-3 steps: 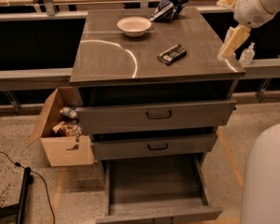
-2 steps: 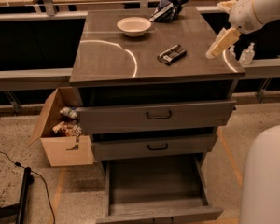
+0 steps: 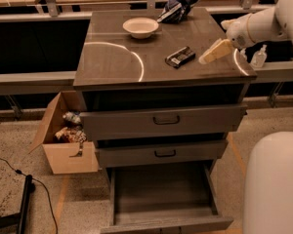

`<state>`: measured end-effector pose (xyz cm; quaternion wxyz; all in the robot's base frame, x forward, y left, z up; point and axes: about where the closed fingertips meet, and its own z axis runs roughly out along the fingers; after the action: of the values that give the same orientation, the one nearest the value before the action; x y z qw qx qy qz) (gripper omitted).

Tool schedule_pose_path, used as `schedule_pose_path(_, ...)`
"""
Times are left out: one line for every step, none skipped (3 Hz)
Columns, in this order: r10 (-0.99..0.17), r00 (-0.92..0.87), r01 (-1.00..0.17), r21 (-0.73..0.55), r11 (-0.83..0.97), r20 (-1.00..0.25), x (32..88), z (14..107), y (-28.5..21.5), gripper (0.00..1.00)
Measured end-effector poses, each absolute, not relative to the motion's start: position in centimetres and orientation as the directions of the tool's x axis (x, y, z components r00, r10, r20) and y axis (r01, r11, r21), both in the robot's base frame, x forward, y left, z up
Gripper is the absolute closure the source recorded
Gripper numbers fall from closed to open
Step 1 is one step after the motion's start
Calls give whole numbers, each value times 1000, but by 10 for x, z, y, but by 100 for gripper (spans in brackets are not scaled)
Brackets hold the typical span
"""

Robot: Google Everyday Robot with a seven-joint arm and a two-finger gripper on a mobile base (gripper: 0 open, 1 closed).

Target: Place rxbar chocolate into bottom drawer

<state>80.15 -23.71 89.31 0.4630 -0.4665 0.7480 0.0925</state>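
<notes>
The rxbar chocolate (image 3: 180, 56) is a small dark bar with white marks. It lies flat on the cabinet top (image 3: 112, 57), right of centre. My gripper (image 3: 210, 55) hangs over the top's right side, just right of the bar and apart from it, holding nothing that I can see. The bottom drawer (image 3: 163, 213) is pulled out wide and nothing shows inside it. The top and middle drawers with dark handles stand slightly ajar.
A white bowl (image 3: 140, 27) and a blue-and-white snack bag (image 3: 176, 8) sit at the back of the top. A clear bottle (image 3: 259, 57) stands right of the cabinet. An open cardboard box (image 3: 63, 135) of items sits on the floor at left. My white base (image 3: 273, 184) is at lower right.
My gripper has moved left, from past the cabinet's right edge to over the top, closer to the bar. The bar and drawers have not moved.
</notes>
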Motion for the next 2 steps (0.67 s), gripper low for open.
schedule_pose_path(-574,-184,-811,-207,548,-798,803,864,-215,0)
schedule_pose_path(-536,-189,-842,-145,520,-823,800,854,-188,0)
